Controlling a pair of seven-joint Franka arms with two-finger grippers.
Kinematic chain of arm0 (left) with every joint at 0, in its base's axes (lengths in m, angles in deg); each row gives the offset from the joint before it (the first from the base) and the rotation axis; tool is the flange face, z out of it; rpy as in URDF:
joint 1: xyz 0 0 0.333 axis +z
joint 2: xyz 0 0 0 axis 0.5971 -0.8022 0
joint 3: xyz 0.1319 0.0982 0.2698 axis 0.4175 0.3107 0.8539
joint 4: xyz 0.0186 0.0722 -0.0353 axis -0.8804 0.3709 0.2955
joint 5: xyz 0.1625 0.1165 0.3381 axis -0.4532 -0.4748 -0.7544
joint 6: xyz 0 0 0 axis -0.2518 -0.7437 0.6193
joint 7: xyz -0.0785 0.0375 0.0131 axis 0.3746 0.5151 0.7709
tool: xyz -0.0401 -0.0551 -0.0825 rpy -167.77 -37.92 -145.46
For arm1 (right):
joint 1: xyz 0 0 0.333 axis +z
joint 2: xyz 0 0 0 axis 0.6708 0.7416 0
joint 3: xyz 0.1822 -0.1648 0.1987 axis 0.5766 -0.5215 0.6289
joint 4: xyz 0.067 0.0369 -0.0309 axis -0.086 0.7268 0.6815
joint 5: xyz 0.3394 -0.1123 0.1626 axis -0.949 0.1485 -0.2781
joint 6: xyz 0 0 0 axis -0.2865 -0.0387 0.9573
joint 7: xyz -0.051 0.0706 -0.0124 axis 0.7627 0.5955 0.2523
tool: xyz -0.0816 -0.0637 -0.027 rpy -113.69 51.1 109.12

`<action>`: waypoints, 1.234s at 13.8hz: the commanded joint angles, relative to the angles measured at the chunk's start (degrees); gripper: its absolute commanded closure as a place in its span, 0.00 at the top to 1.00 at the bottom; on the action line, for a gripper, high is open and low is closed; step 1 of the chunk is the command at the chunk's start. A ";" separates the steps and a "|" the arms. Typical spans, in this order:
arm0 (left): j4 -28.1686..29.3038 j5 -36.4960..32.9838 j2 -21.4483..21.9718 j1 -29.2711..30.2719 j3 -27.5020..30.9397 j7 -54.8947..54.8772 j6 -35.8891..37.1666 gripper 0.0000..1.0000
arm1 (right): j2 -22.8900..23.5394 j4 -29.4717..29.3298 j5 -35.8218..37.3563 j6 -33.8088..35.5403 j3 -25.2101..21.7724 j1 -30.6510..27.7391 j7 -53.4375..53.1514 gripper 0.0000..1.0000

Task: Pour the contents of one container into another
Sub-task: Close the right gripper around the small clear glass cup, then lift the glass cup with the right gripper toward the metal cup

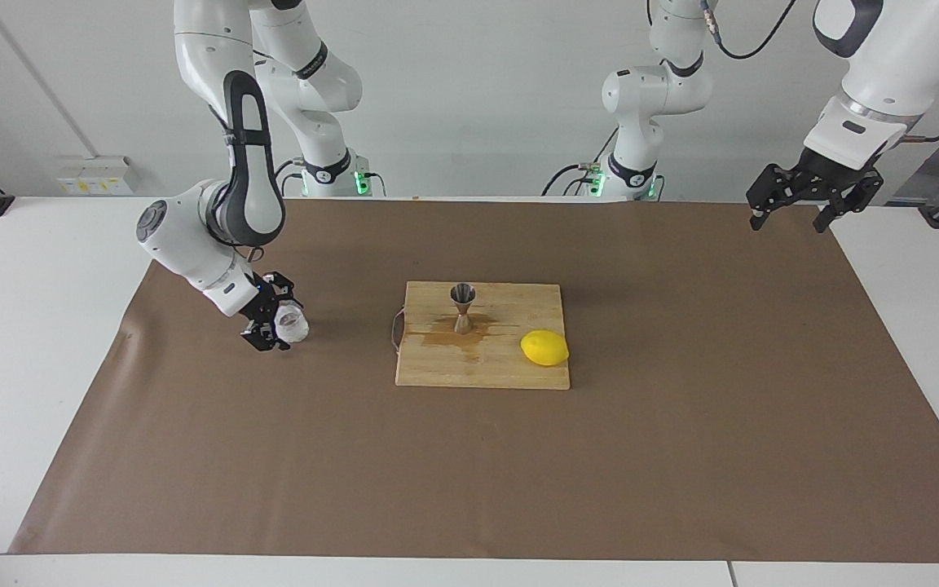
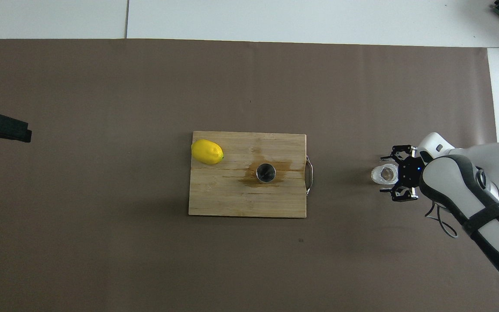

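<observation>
- The cup (image 1: 291,324), judged light, thin-walled and crushable, is straddled by the wide-spread right gripper (image 1: 272,324); its bumpy wall should be taken mid-height.
- The left gripper (image 1: 795,204) is parked open, waiting.

White table (image 1: 21,342) under brown paper sheet (image 1: 681,456); plain pale wall (image 1: 469,98); wall socket box (image 1: 94,174).

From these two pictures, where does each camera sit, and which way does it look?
Facing view: high across the table, facing the robots; both arms show from their bases, right gripper open around the cup, left gripper open in the air, waiting.
Overhead view: high above the robots' end, looking steeply down; the right arm's forearm and gripper show, of the left only its tip.
Both share the board, jigger, lemon and cup, half a turn apart.
</observation>
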 commanded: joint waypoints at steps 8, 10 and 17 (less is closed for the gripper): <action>0.93 -0.11 0.96 -0.76 0.26 -0.29 -0.02 1.00 | 0.01 -0.22 -2.09 -0.53 0.29 -0.33 1.13 0.15; 0.84 0.07 0.78 -0.67 0.26 -0.38 -0.20 1.00 | -0.17 -1.01 -2.09 -0.45 0.47 -0.33 0.35 0.09; 0.75 1.21 0.69 -0.23 0.26 -0.56 -0.73 1.00 | -2.28 -5.75 -2.00 -0.53 6.79 -0.25 -13.61 0.05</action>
